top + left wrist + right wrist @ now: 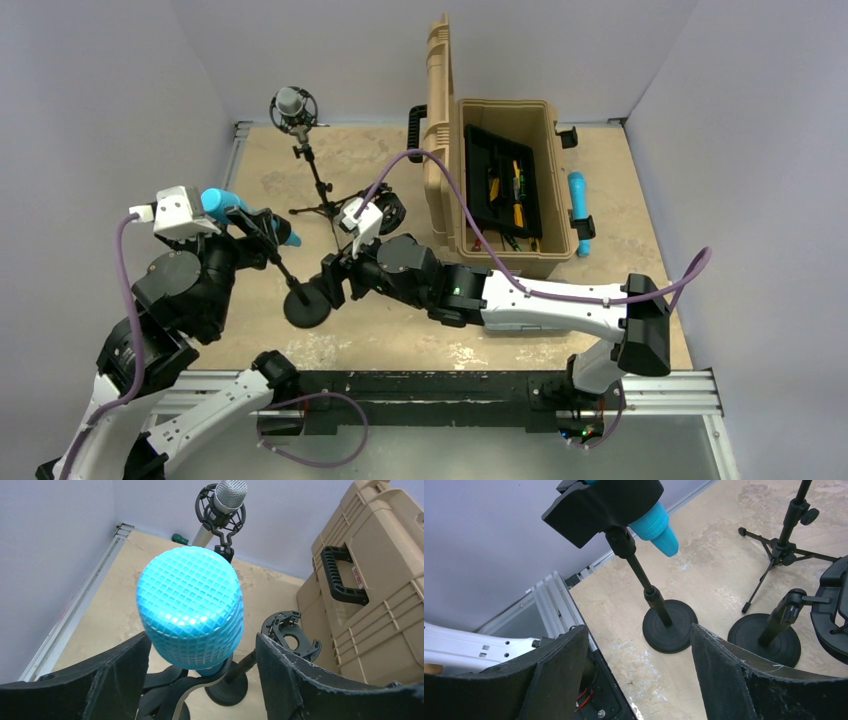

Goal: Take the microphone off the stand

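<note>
The microphone [190,605] has a glossy blue mesh head. Its stand [668,630] looks like matt black metal. The tabletop [400,340] is mottled, matt and stone-like, and the case [385,595] is ribbed tan plastic.

Between the spread fingers of the left gripper [202,647] the blue microphone [190,605] fills most of the gap, leaving only thin slits at either side. Ahead of it the table [265,160] is crowded with 3 stands set close together: the clip stand [654,596] on its round base [670,626], a second stand [780,620] carrying an empty shock mount [291,634], and the tripod stand [781,547] behind them. The right gripper [639,630], fingers apart, faces bare surface up to that round base. The tan case [505,185] walls off the right; open table lies left of the tripod, along the wall [120,120].
</note>
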